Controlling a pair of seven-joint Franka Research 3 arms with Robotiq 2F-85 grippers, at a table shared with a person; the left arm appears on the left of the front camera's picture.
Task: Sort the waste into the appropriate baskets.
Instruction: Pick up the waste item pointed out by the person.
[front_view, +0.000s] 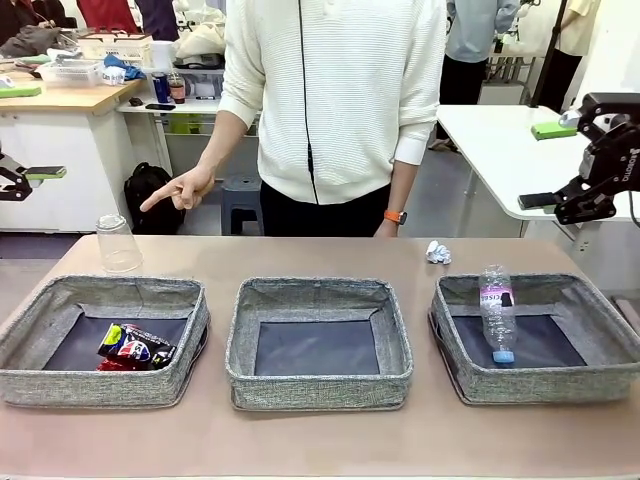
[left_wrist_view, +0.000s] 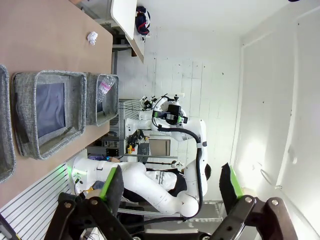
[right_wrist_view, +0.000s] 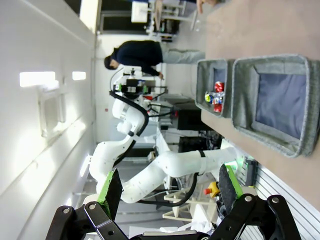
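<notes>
Full spread on the left gripper (left_wrist_view: 170, 185): green pads (left_wrist_view: 111, 181) far apart, nothing between them, nothing touched. Raised off the table (front_view: 320, 440), far to the left of the middle basket (front_view: 318, 386).

Same on the right gripper (right_wrist_view: 169, 189): at widest spread, empty, in contact with nothing. Held high, far to the right of the middle basket.

Just left of the middle basket, the left basket (front_view: 90, 386), with the crushed dark-blue can (front_view: 135, 345) lying on the crushed red can (front_view: 112, 365) near its front wall. Red, white and blue print on the upper can, no word readable.

Just right of the middle basket, the right basket (front_view: 540, 384), with the clear plastic bottle (front_view: 496, 310) inside. Blue cap down toward the near side, other end leaning on the far wall. Pinkish label with dark lettering, too small to read.

Beyond the middle basket and to its left, the clear plastic cup (front_view: 118, 243), upside down on the table. Beyond it and to the right, the white crumpled paper wad (front_view: 438, 252), also on the table.

Farther back, left of the middle basket, the person's hand (front_view: 180, 190), above the table's far edge with forefinger stretched out leftward.
</notes>
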